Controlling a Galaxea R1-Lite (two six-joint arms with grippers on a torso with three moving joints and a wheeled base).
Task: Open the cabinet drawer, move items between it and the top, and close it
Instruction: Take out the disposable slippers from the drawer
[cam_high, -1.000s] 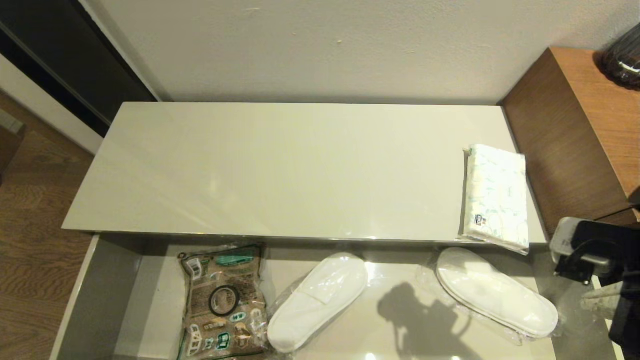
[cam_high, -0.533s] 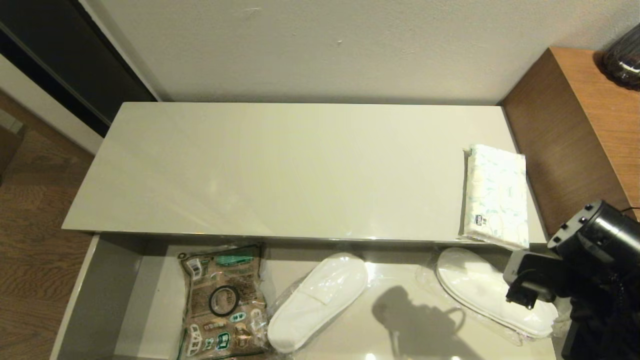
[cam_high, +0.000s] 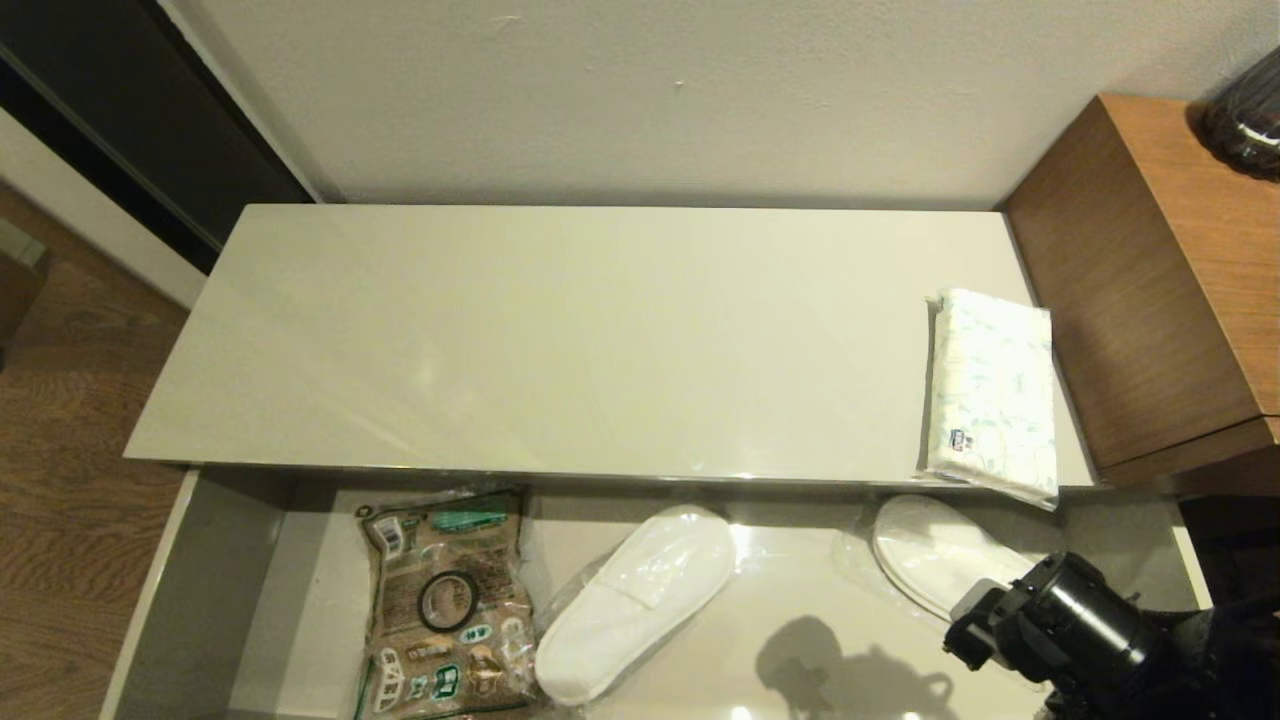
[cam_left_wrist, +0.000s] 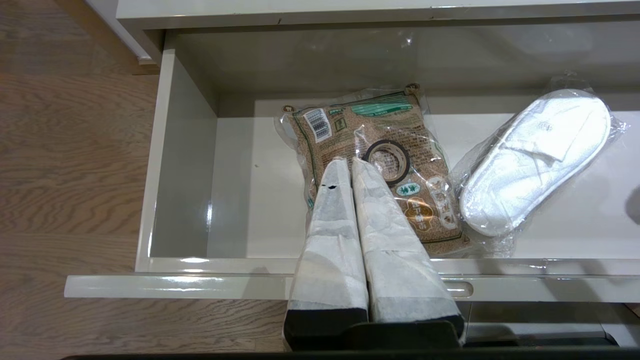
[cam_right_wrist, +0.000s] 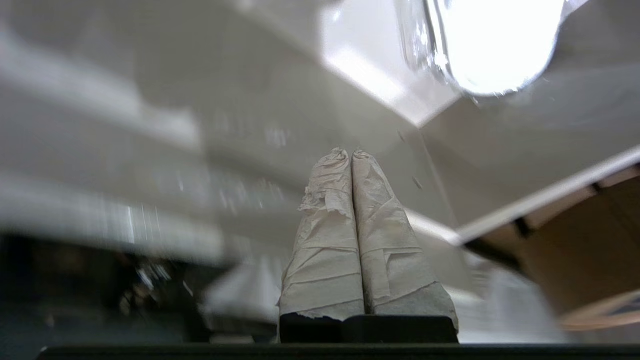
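The top (cam_high: 560, 340) spans the cabinet, with the tissue pack (cam_high: 992, 392) lying at its right end. Below it the cabinet drawer (cam_high: 210, 570) stands open, holding a brown bag (cam_high: 445, 600) at left and two wrapped slippers (cam_high: 640, 598). The right gripper (cam_right_wrist: 351, 155) hangs over the drawer's right end, jaws pressed together and empty. The left gripper (cam_left_wrist: 350, 166), likewise closed, hovers above the bag.
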